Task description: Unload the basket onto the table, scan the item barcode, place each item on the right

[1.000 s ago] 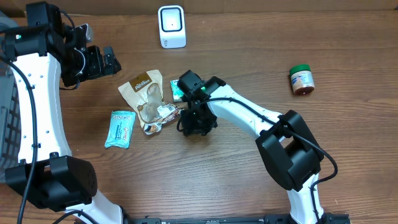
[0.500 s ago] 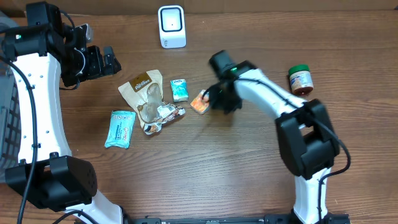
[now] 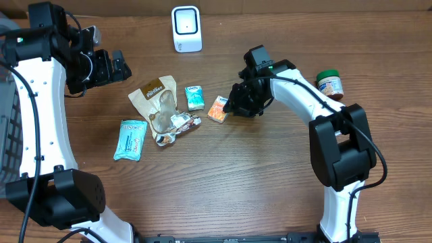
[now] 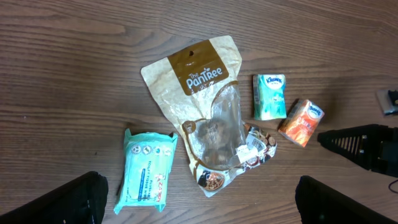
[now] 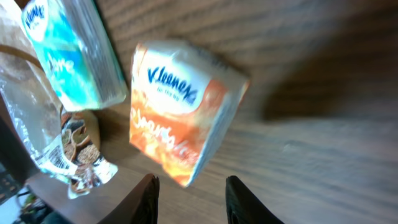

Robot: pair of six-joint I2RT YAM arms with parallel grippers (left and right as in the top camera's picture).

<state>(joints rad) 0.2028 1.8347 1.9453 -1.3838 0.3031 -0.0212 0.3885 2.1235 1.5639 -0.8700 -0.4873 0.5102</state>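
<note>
Orange tissue pack [image 3: 217,109] well apart from scanner [image 3: 186,28], toward robot; right gripper [image 3: 231,108] jaws part-way apart at pack corner, cannot tell if pinched; left gripper [image 3: 118,67] wide open, empty; risk: corner hold slips en route to scanner, barcode ends facing away

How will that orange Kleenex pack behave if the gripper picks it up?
The orange Kleenex pack looks like a soft, film-wrapped tissue pack, so it will probably squash a little when squeezed rather than resist. It is likely light for its size. The wrapper looks smooth, so it may be somewhat slippery, and its flat faces suggest it should not roll.
</note>
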